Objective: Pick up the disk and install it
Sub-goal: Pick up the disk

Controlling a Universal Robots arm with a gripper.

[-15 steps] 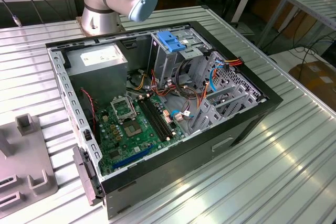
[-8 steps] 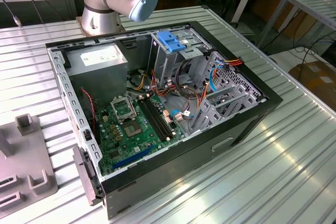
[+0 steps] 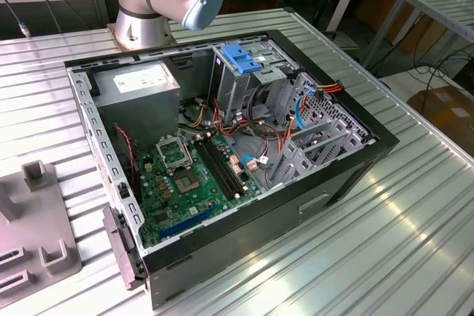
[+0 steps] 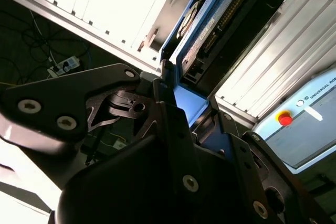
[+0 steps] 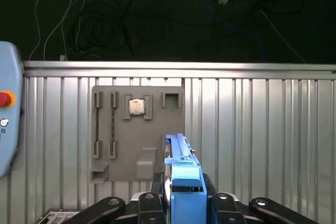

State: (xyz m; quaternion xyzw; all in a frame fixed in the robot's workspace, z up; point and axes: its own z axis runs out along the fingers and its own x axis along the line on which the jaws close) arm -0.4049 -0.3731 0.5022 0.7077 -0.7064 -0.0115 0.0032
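Note:
The disk (image 5: 184, 169) stands on edge between my gripper's black fingers, its bright blue carrier rail toward the first wrist camera. In the second wrist view the disk (image 4: 207, 22) shows its grey labelled body and connector row, framed by the blue rail. My gripper (image 5: 186, 200) is shut on the disk's lower end, and its fingers (image 4: 163, 90) press against the blue rail. The disk hangs above the ribbed metal table, over the edge of a grey fixture plate (image 5: 136, 129). In the exterior view the open computer case (image 3: 222, 153) lies on the table with its metal drive cage (image 3: 255, 83).
A fixed blue bracket (image 3: 241, 57) tops the drive cage, with loose cables beside it. The motherboard (image 3: 189, 175) and power supply (image 3: 141, 86) fill the case. The fixture plate (image 3: 37, 234) lies at the exterior view's left and carries a chip (image 5: 137, 106). A pendant with a red button (image 5: 5, 98) lies nearby.

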